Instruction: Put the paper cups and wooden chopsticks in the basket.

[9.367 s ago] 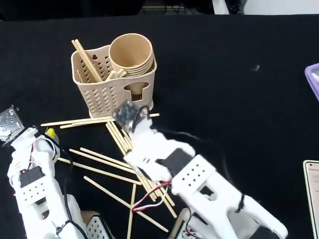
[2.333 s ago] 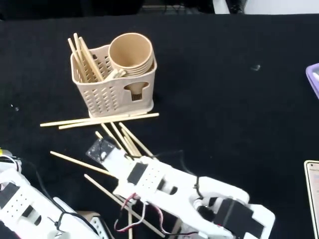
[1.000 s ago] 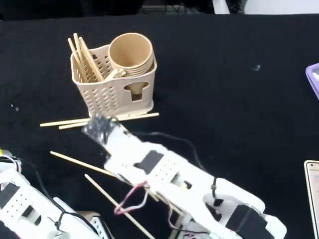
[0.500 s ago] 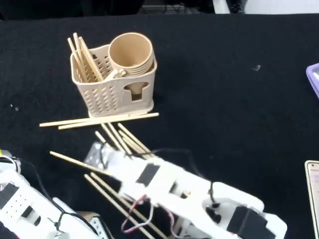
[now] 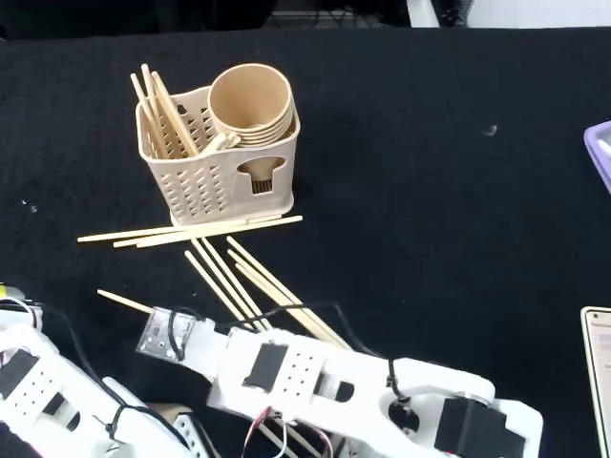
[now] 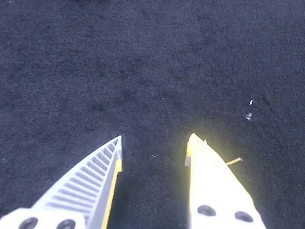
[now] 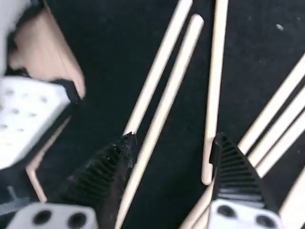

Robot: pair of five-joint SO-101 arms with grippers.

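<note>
At the near left corner of the desk [image 5: 458,239], the left arm [image 5: 38,382] sat low. The left tool [image 6: 155,143] was spread apart over bare desk, holding nothing. The right arm [image 5: 325,377] lay stretched low along the near edge, reaching leftward. The right tool [image 7: 171,143] pointed down with its jaws apart, and loose chopsticks [image 7: 162,105] lay on the desk between them, none gripped. Further in, more chopsticks fanned across the desk, and a few lay side by side just in front of the basket [image 5: 215,181]. The basket stood toward the far left, holding stacked cups [image 5: 250,100] and several chopsticks leaning upright.
</note>
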